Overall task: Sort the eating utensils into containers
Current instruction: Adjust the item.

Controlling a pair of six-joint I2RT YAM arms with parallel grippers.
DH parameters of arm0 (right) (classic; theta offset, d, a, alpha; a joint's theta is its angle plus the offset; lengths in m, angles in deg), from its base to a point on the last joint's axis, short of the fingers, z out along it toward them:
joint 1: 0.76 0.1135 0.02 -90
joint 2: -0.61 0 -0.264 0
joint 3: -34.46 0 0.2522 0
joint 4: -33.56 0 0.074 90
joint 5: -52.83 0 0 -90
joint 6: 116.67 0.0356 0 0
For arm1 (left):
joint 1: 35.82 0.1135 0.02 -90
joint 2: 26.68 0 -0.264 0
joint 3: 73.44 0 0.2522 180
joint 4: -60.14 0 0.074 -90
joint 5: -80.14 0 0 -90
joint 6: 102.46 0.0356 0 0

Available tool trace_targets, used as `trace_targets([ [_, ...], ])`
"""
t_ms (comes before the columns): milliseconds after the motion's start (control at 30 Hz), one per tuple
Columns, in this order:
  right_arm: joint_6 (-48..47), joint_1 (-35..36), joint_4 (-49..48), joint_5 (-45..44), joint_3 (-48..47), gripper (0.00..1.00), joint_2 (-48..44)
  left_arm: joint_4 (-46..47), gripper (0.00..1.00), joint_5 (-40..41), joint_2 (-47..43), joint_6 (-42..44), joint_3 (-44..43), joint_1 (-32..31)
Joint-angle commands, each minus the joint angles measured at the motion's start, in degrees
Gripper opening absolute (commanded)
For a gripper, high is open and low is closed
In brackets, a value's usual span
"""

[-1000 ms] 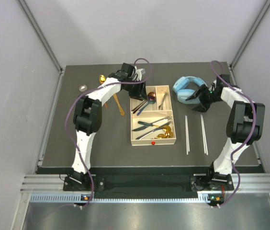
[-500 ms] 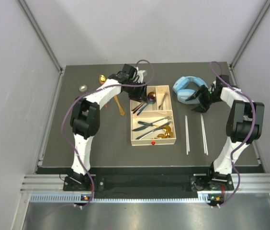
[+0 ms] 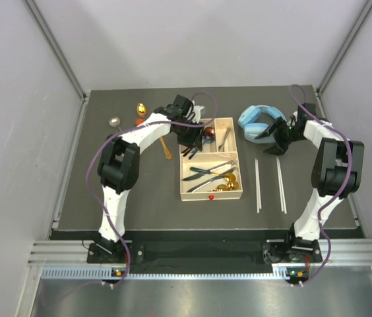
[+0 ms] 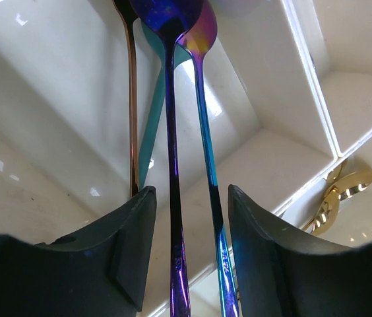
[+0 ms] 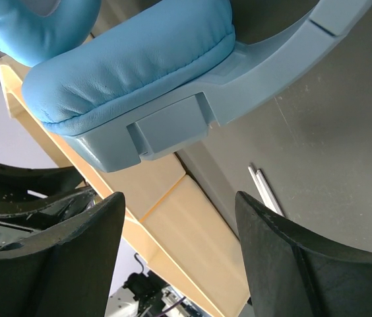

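The dark table (image 3: 133,198) fills the middle of the top view, hemmed by pale wall panels at the left, right and back. The cream tray (image 3: 183,193) stands near the centre. A broad strip of tabletop runs from the tray's left wall to the table's left edge. In the upper left lie a gold spoon (image 3: 141,107), a copper-red spoon (image 3: 165,148) and a small silver round piece (image 3: 114,121).

Right of the tray, the pale chopsticks (image 3: 258,186) lie in two lines parallel to its long side, apart from it. The light-blue headphones (image 3: 257,119) sit in the upper right, near the tray's far right corner. The right gripper (image 3: 275,142) is just beside them, its fingers spread wide with nothing between them.

The left gripper (image 3: 189,137) hangs over the tray's upper-left small section. Its fingers (image 4: 130,231) stand apart and clamp nothing. Below the gap run a purple spoon (image 4: 171,132) and a blue-purple spoon (image 4: 204,132), with a teal handle (image 4: 154,119) and a copper handle (image 4: 133,112) to their left, all leaning in that section. The upper-right small section holds a silvery utensil (image 3: 225,137). The large lower section holds dark-and-silver knives and gold spoons (image 3: 229,185), above the red dot (image 3: 210,196) on the rim.
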Motion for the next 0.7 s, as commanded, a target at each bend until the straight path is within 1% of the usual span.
trace_targets([
  [0, 0.2, 0.08, -1.7, 0.84, 0.36, 0.68, -0.82, -0.85, 0.51, 3.87, -3.06, 1.9, 0.16, -0.88],
  [33, 0.11, 0.08, -1.7, 0.92, 0.36, 0.68, -0.82, -1.2, 0.49, 4.75, -2.88, 1.99, -0.19, -0.97],
  [67, 0.2, 0.08, -1.7, 0.93, 0.45, 0.68, -0.82, -1.38, 0.45, 6.93, -2.88, 1.99, -0.28, -0.97],
  [133, 0.11, 0.08, -1.7, 0.93, 0.45, 0.68, -0.73, -1.56, 0.36, 8.79, -2.53, 2.16, -0.98, -1.06],
  [200, 0.2, 0.08, -1.7, 1.01, 0.45, 0.68, -0.73, -1.91, 0.23, 12.12, -2.35, 2.25, -1.42, -1.06],
  [267, 0.11, 0.08, -1.7, 1.1, 0.45, 0.68, -0.65, -2.0, 0.15, 13.27, -2.18, 2.78, -2.13, -1.06],
  [300, 0.2, 0.08, -1.7, 1.19, 0.45, 0.68, -0.56, -1.91, 0.09, 14.15, -1.91, 2.78, -2.39, -1.06],
  [433, 0.29, 0.08, -1.79, 1.36, 0.54, 0.68, -0.38, -1.82, 0.03, 15.82, -1.12, 3.04, -5.19, -1.06],
  [667, 0.37, 0.08, -1.88, 1.89, 0.45, 0.68, -0.12, -0.94, 0.02, 16.79, 1.42, 3.92, -8.1, -1.06],
])
